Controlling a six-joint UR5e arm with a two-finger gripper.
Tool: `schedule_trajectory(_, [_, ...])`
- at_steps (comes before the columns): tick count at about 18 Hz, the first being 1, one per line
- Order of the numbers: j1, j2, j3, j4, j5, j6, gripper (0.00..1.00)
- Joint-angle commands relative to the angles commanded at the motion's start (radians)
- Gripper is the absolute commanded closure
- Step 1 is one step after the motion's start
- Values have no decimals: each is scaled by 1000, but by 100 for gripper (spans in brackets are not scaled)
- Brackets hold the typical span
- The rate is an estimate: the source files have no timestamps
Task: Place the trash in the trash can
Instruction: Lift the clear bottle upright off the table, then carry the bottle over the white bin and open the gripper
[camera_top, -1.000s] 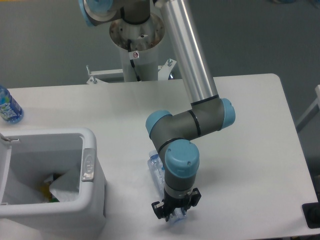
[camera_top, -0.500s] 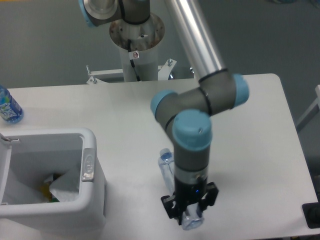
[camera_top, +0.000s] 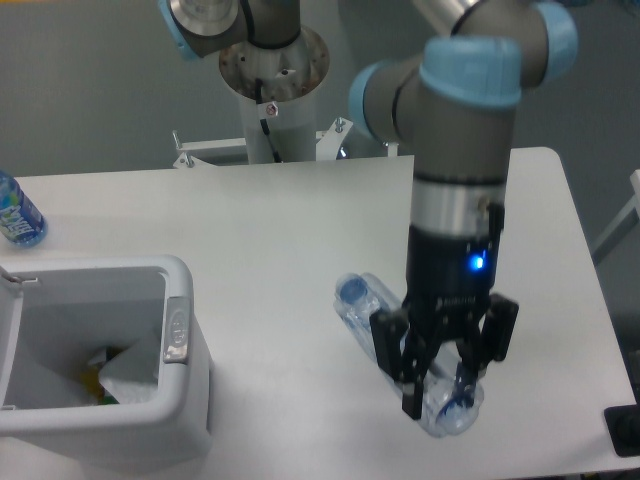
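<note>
A long clear crinkled plastic bottle (camera_top: 375, 315) with a bluish cap hangs above the table at right of centre. My gripper (camera_top: 438, 392) is shut on its lower end, and the bottle is tilted with its cap end up and to the left. The white trash can (camera_top: 120, 440) stands at the lower left, with a grey oval button (camera_top: 177, 327) on its rim. Inside the can lies a crumpled white wrapper (camera_top: 128, 380). The gripper is well to the right of the can.
A small bottle with a blue-green label (camera_top: 15, 212) stands at the table's far left edge. The robot's base column (camera_top: 275, 95) rises behind the table. A dark object (camera_top: 625, 430) sits at the lower right corner.
The arm has risen toward the camera and shifted right, lifting the clear bottle off the table with it. The bottle now hangs tilted in the gripper.
</note>
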Motion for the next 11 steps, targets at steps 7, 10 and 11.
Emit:
schedule_trajectory(7, [-118,31,0,2,-23,-34,41])
schedule_trajectory(10, [-172,29,0,2,-23,-35,41])
schedule_trajectory(11, [-184,28,0,8,-23,-35,41])
